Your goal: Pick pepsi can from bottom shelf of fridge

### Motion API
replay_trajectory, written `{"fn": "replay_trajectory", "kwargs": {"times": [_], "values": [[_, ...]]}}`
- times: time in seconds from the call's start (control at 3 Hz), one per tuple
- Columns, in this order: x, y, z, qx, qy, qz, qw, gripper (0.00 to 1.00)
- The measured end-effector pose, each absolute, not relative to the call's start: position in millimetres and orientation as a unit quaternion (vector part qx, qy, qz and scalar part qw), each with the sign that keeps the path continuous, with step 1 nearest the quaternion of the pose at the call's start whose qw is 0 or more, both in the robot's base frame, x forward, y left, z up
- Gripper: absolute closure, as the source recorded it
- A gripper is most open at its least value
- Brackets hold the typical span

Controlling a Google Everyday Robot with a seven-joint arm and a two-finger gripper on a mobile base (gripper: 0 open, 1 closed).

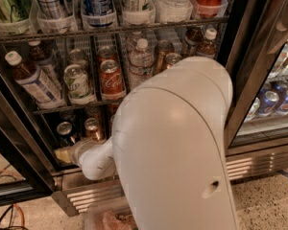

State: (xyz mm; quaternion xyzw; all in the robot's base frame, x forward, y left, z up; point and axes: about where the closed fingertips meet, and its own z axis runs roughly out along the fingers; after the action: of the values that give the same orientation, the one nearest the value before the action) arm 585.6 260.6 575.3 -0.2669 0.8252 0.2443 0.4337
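The fridge stands open in the camera view, with its ribbed steel grille below. On the bottom shelf, a dark blue can with a silver top, the pepsi can, stands at the front left. A gold-brown can is right beside it. My gripper is at the front left edge of the bottom shelf, just below and in front of the pepsi can. My big white arm hides the right part of the bottom shelf.
The middle rack holds a green-white can, a red cola can, a water bottle and a brown drink bottle. Blue cans sit behind the right glass door. Cables lie on the floor at left.
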Motion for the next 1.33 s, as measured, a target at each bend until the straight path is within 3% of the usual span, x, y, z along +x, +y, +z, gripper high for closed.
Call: {"fn": "replay_trajectory", "kwargs": {"times": [1.33], "values": [[593.0, 268.4, 600.9, -0.296, 0.813, 0.226, 0.448, 0.27]]}}
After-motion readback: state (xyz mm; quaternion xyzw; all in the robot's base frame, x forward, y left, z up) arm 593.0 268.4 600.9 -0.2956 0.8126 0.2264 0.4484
